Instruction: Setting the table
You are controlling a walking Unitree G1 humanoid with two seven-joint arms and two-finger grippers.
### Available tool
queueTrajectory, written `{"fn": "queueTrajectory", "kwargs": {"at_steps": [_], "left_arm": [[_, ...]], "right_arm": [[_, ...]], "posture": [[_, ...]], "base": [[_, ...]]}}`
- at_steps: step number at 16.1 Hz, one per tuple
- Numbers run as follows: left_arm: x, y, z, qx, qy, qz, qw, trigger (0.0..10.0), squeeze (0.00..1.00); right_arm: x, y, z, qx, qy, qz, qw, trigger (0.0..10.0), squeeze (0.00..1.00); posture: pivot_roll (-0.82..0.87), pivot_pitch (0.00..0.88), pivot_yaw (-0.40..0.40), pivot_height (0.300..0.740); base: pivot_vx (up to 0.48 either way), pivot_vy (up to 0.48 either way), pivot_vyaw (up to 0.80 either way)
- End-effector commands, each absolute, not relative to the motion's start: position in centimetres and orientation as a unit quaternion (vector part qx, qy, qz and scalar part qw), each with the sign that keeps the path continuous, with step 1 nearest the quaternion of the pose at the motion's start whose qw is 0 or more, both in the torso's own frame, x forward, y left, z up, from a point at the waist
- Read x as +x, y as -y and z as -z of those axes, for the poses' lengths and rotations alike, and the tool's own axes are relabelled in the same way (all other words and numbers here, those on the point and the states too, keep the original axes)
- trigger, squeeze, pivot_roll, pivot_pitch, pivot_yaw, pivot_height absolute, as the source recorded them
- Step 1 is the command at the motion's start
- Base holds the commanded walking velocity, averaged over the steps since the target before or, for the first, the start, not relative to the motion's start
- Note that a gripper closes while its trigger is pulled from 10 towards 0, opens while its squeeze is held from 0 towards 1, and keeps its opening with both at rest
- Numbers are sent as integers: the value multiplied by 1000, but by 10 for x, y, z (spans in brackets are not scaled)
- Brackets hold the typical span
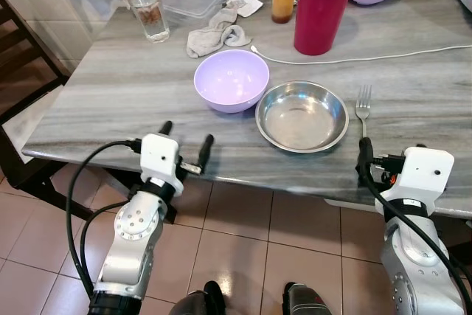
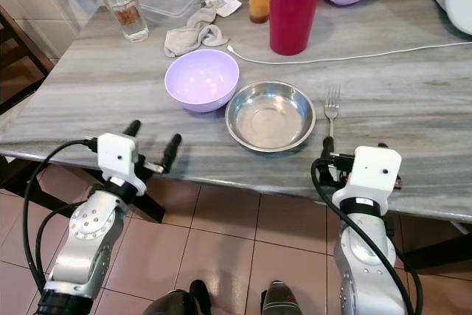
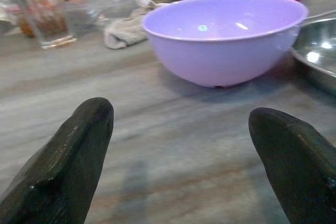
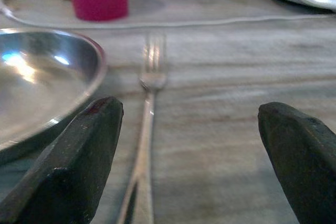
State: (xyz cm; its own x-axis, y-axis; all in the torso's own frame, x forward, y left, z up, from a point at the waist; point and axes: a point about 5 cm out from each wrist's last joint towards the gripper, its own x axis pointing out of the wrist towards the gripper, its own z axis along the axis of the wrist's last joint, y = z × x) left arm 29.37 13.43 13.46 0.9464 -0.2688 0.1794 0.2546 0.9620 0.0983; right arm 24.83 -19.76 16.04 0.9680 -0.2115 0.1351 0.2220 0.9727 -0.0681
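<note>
While both spread: left gripper (image 1: 184, 145), right gripper (image 4: 189, 145). Laid already, likely: lilac bowl (image 1: 231, 80), steel bowl (image 1: 302, 116), fork (image 1: 363, 108); more perhaps pending.

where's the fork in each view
left eye view: fork right of the steel bowl, ahead of the right tool
right eye view: same spot
left wrist view: not in it
right wrist view: centre, between the open fingers
shared landmark: the steel bowl

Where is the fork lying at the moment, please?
The fork lies flat on the table near its front edge, just right of the steel bowl, directly ahead of the open right gripper.
</note>
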Motion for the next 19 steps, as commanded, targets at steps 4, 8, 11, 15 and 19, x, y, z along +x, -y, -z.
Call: {"fn": "queueTrajectory", "kwargs": {"at_steps": [4, 8, 11, 15, 19], "left_arm": [[300, -149, -126, 54, 74, 63, 994, 10000, 0], [291, -163, -117, 81, 63, 21, 994, 10000, 0], [288, -165, -116, 80, 62, 14, 995, 10000, 0], [291, -159, -115, 79, 63, 14, 995, 10000, 0], [297, -149, -116, 82, 64, 25, 994, 10000, 0]], "right_arm": [[246, 198, -155, -22, 59, 94, 994, 10000, 0], [243, 201, -159, -22, 75, 97, 992, 10000, 0], [243, 200, -159, -19, 70, 94, 993, 10000, 0], [247, 200, -160, -22, 73, 88, 993, 10000, 0], [253, 193, -164, -22, 81, 74, 994, 10000, 0]], "posture": [[-303, 150, 115, 740], [-296, 160, 109, 740], [-292, 171, 100, 740], [-296, 164, 94, 740], [-314, 155, 89, 740]], "base": [[0, 0, 0], [0, 0, 0], [0, 0, -235], [0, 0, -600], [0, 0, 0]]}}
